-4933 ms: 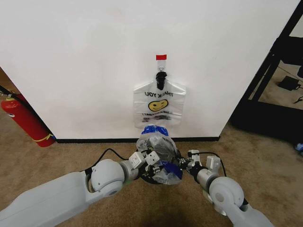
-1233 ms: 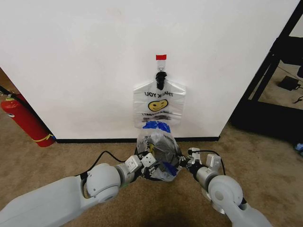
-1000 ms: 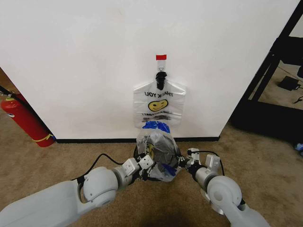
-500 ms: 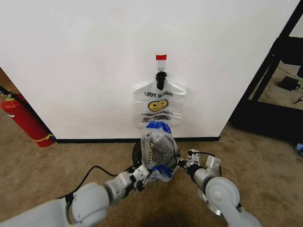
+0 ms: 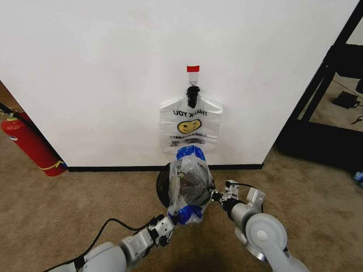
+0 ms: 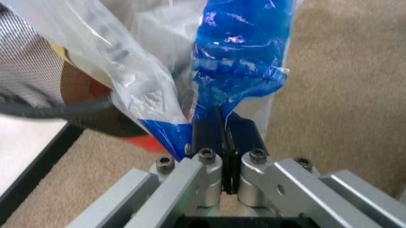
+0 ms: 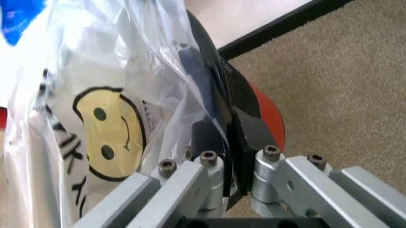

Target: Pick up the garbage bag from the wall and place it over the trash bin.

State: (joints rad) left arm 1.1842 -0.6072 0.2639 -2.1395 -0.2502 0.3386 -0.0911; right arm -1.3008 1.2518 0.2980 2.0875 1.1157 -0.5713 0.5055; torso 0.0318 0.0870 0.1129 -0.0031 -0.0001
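The robot is holding a garbage bag stretched between its two grippers, over the black wire-mesh trash bin at the foot of the white wall; the left gripper is pinching the bag's blue edge with its fingers closed tight on the film, and the right gripper is clamped the same way on the opposite edge beside the smiley print, presumably so the mouth can be pulled open over the rim; a second smiley bag is hanging from the black hook under the red tape strip; compared with a second ago, the left arm is drawing back and lower, and the bag's blue edge is being pulled down with it, the bag staying on the bin; a red fire extinguisher is standing well apart.
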